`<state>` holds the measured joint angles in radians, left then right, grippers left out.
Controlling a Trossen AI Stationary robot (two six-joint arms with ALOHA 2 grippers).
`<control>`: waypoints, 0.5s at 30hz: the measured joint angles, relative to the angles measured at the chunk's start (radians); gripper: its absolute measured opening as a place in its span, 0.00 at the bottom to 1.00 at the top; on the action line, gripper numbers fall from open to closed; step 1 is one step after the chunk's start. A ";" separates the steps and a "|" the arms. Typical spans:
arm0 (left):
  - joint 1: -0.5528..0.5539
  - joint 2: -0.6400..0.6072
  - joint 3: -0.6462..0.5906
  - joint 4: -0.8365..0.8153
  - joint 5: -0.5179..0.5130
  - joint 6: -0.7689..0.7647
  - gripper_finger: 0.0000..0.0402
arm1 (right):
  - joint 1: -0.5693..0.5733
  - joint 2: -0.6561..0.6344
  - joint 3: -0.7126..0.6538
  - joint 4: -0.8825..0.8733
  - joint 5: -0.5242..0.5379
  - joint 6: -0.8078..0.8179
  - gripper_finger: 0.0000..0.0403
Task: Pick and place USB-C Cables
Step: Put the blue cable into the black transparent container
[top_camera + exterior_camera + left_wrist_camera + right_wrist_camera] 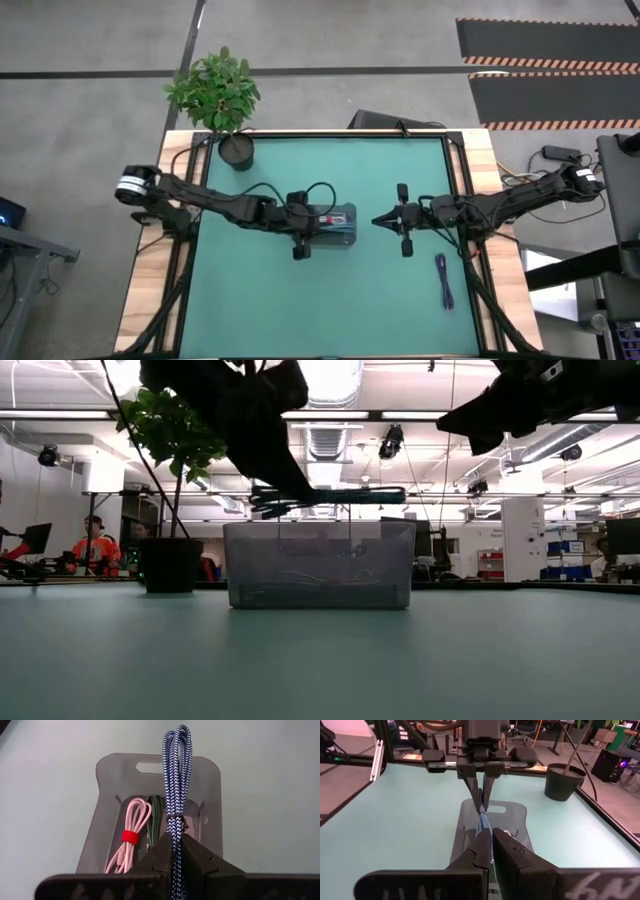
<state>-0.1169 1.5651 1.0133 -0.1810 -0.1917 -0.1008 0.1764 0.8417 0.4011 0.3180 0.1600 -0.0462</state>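
A blue cable (pixel 176 775) is pinched by the left gripper (pixel 175 842) over the bin (pixel 207 785), mid-frame. The right gripper (pixel 378 220) is pressed together.

— Lighting, item 1: you have bright ceiling lamps (pixel 330 375) glaring in the low view, arms silhouetted.
— Item 2: your high view is evenly lit, soft shadows on the green mat (pixel 330 290); wrist views slightly hazy.

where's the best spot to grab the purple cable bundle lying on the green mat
Grip the thin purple cable bundle at mid-length, straight down from above, fingers across its narrow width: it lies flat, alone and stretched long on the green table mat. The right end effector is nearest.
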 joint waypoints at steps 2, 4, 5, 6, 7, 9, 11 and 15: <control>0.000 0.006 0.000 0.000 0.000 0.000 0.02 | 0.000 0.000 0.000 0.002 0.000 0.004 0.02; 0.001 0.014 0.000 0.003 -0.004 0.001 0.02 | 0.000 -0.002 0.000 0.002 0.000 0.003 0.02; 0.002 0.016 -0.002 0.003 -0.011 0.002 0.03 | 0.000 -0.003 0.000 0.002 0.000 0.002 0.02; 0.004 0.016 -0.003 -0.002 -0.020 0.003 0.04 | 0.000 -0.003 0.000 0.003 0.000 0.002 0.02; 0.008 0.016 -0.004 -0.003 -0.024 0.003 0.05 | 0.000 -0.002 0.000 0.005 0.000 0.003 0.02; 0.018 0.016 -0.004 0.004 -0.026 0.003 0.05 | 0.000 -0.002 0.000 0.001 0.000 0.006 0.02; 0.027 0.016 -0.004 0.000 -0.027 0.002 0.05 | 0.000 -0.001 0.000 0.002 0.000 0.010 0.02; 0.033 0.021 -0.004 -0.001 -0.027 0.002 0.04 | 0.000 -0.002 0.000 0.002 0.000 0.009 0.02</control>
<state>-0.0841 1.5860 1.0092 -0.1822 -0.2184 -0.0986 0.1764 0.8398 0.4011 0.3195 0.1600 -0.0372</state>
